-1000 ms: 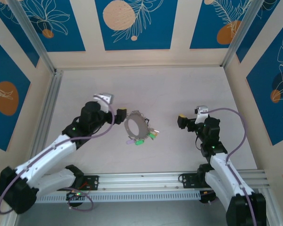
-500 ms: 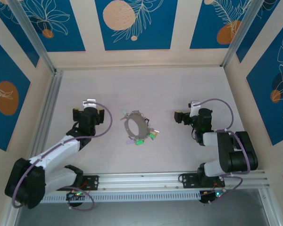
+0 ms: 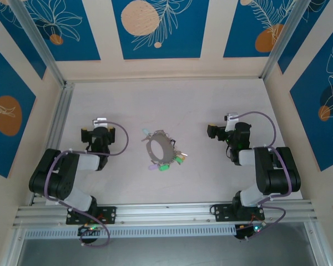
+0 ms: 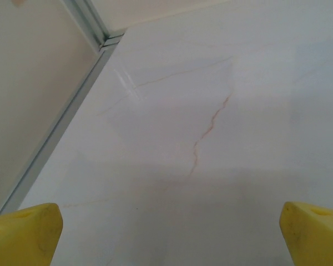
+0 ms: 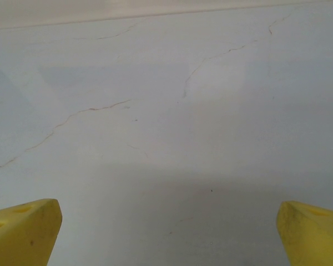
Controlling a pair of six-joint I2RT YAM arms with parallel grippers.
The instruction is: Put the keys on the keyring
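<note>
The keyring point(image 3: 159, 147), a broad, flat grey ring, lies flat in the middle of the table. The keys point(image 3: 170, 161), with green, yellow and purple heads, are spread around its edge. My left gripper point(image 3: 99, 133) sits well to the left of the ring, open and empty. My right gripper point(image 3: 224, 132) sits well to the right of it, also open and empty. In the left wrist view the yellow fingertips point(image 4: 23, 231) stand wide apart over bare table, gripper point(image 4: 166, 238). The right wrist view has the same wide gap, gripper point(image 5: 166, 235), fingertips point(image 5: 22, 230).
A metal rail point(image 4: 66, 116) runs along the left wall beside the left gripper. Patterned blue and cream walls point(image 3: 155, 33) close the table in at the back and sides. An aluminium rail point(image 3: 166, 213) crosses the front by the arm bases.
Both arms have folded back toward their bases. The left gripper has pulled left, away from the ring; the right has shifted slightly. Ring and keys have not moved.
</note>
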